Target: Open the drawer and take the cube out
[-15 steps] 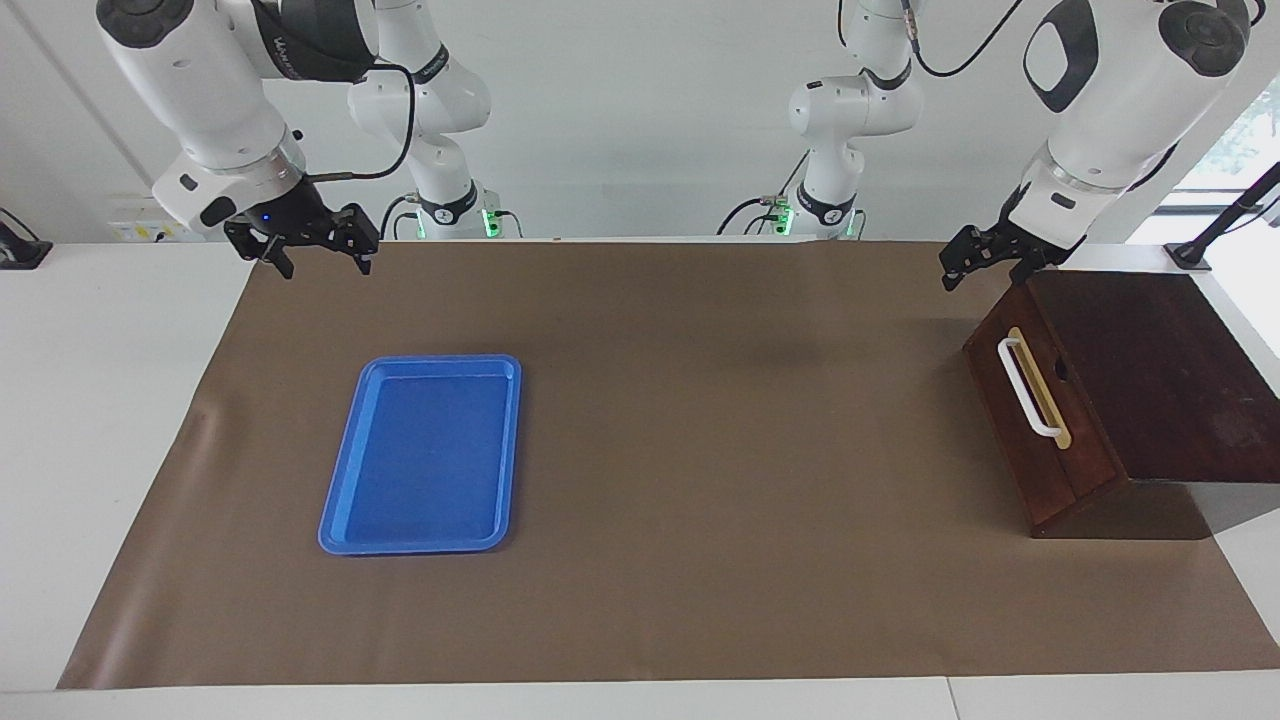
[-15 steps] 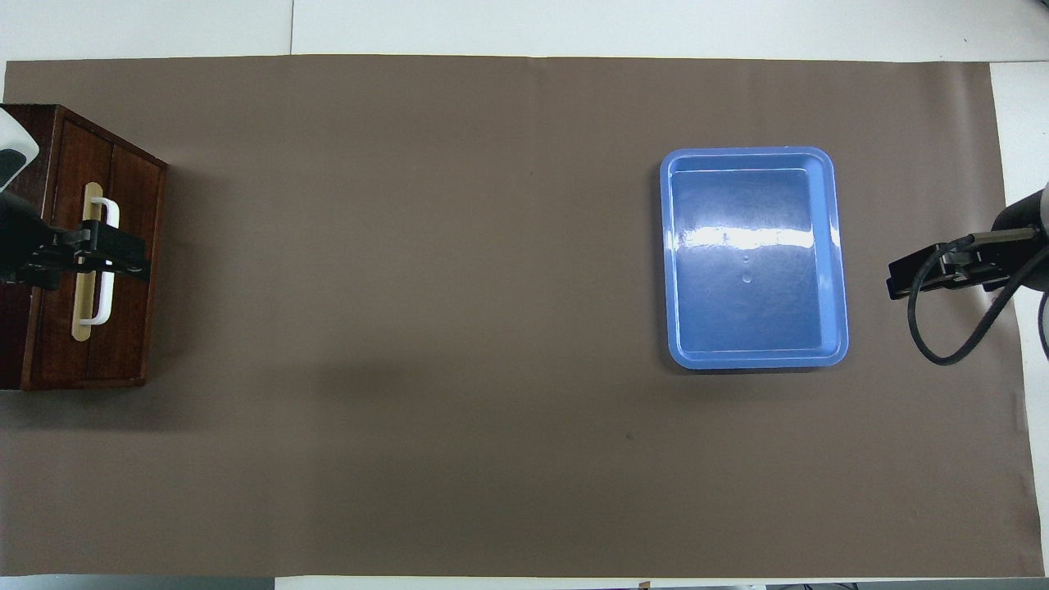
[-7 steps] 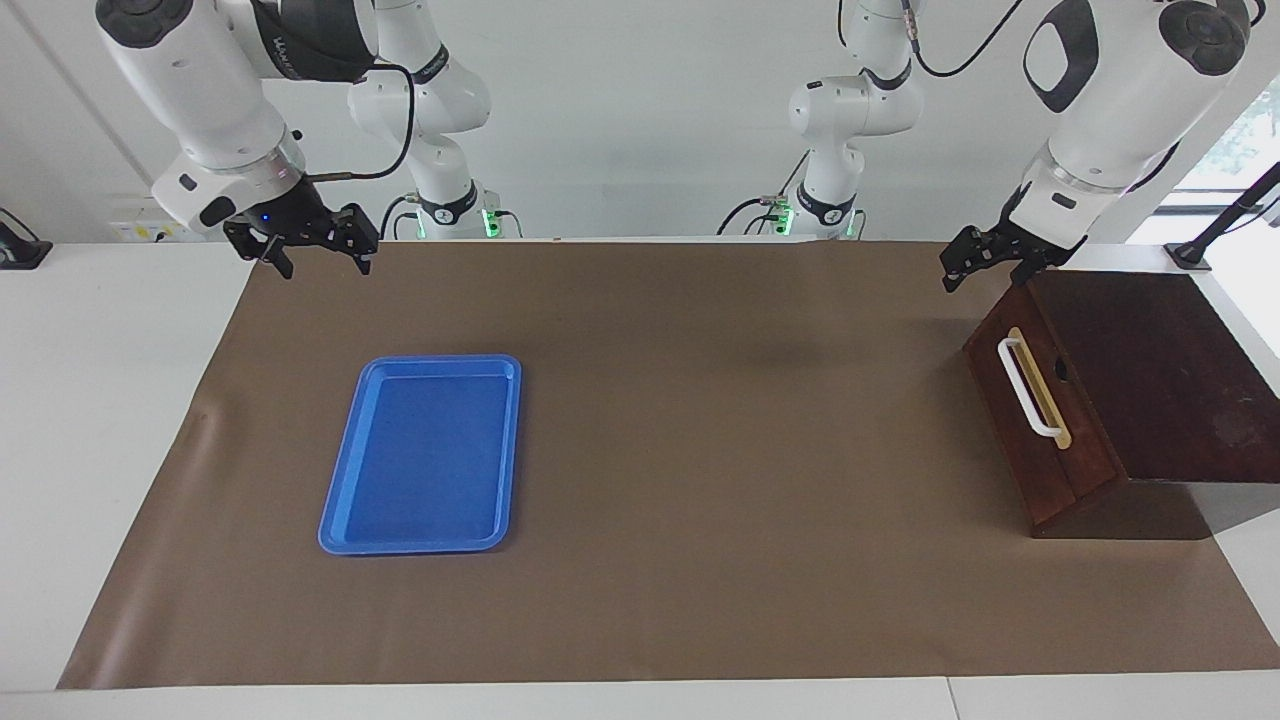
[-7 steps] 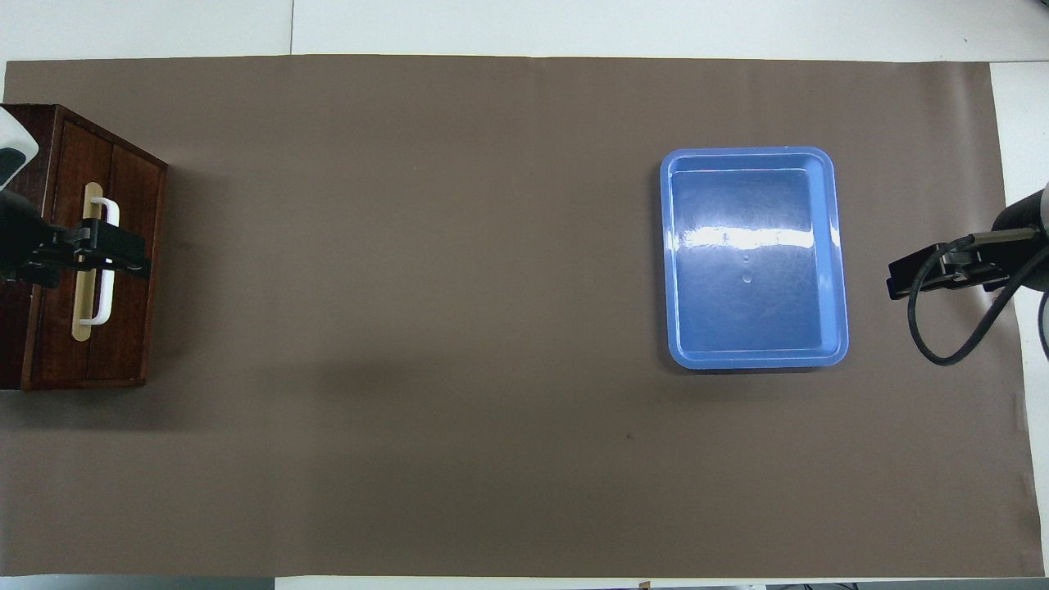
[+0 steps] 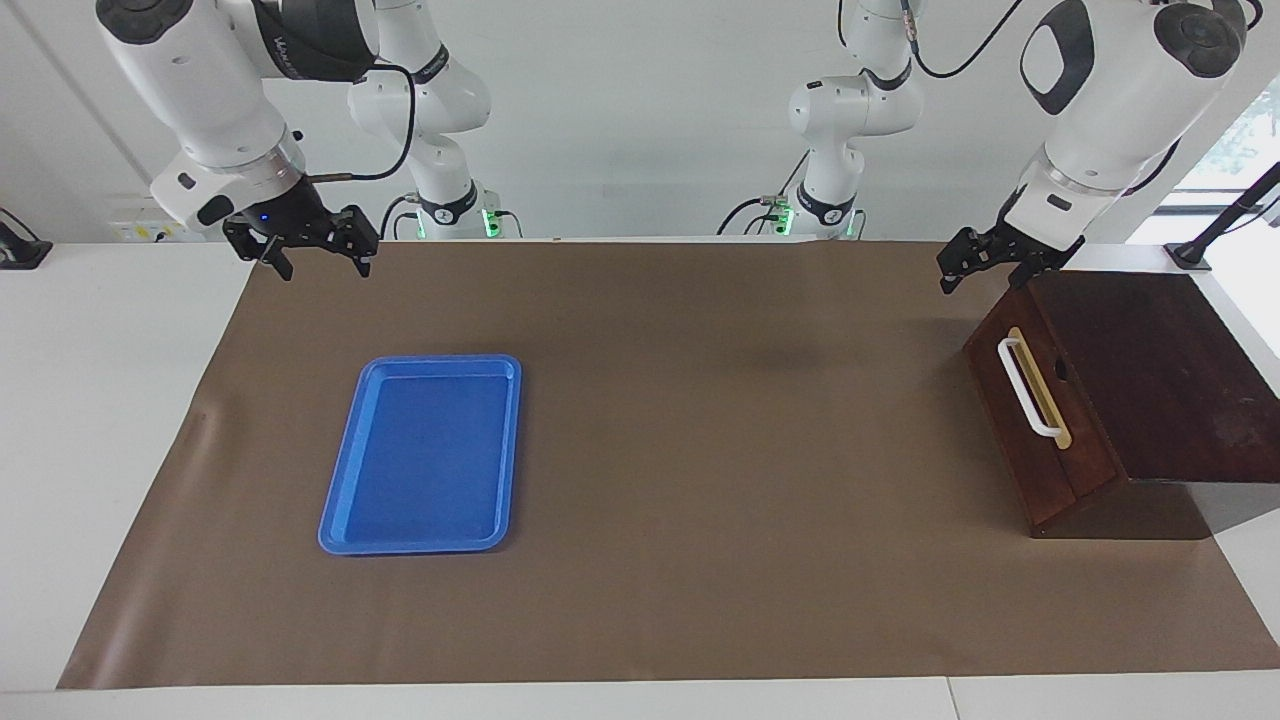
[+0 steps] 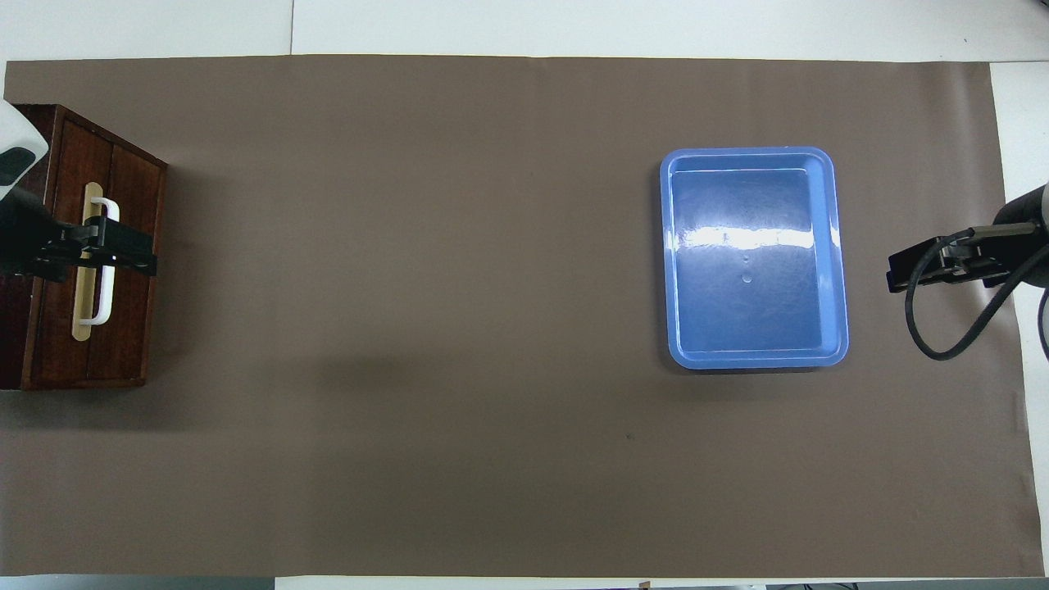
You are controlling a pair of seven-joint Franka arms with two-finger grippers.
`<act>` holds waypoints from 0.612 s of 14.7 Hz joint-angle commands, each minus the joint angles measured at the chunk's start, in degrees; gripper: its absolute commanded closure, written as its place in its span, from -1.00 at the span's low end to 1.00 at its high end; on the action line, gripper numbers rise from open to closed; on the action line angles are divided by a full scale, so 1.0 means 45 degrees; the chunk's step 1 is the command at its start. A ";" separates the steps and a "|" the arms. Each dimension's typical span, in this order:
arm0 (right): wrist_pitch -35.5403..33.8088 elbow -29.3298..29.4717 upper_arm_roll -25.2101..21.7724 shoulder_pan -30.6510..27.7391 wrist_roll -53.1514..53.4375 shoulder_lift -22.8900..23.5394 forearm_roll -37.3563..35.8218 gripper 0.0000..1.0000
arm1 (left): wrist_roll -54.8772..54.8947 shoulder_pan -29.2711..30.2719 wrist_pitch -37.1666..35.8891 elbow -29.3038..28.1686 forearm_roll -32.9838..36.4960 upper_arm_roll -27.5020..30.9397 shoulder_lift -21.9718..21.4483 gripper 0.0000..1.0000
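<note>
Overhead view: dark wooden drawer [image 6: 115, 262], white bar handle [image 6: 105, 262], shut.

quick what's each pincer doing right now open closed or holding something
Left pincer: open, empty, raised above the drawer.
Right pincer: open, empty, waiting.

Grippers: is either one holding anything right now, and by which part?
Nothing is held. The left gripper hangs open above the closed drawer; the right gripper waits open.

White arms [image 5: 1110, 90] — black end effectors, black cables.
</note>
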 commanded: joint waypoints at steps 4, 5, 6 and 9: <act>0.0405 -0.0203 0.0085 -0.0072 0.2585 -0.0140 0.0038 -1.00 | 0.0650 -0.0182 0.1853 -0.0723 0.1070 0.0044 -0.0167 -1.00; 0.0405 -0.0203 0.0104 -0.0033 0.3191 -0.0121 0.0038 -1.00 | 0.0709 -0.0182 0.2184 -0.0917 0.1401 0.0044 -0.0108 -1.00; 0.0424 -0.0223 0.0104 0.0026 0.3893 -0.0121 0.0057 -1.00 | 0.0690 -0.0202 0.2671 -0.1209 0.1810 0.0044 -0.0088 -1.00; 0.0600 -0.0340 0.0124 0.0065 0.6568 -0.0004 0.0855 -1.00 | 0.0690 -0.0495 0.4057 -0.2146 0.2984 0.0044 0.0029 -1.00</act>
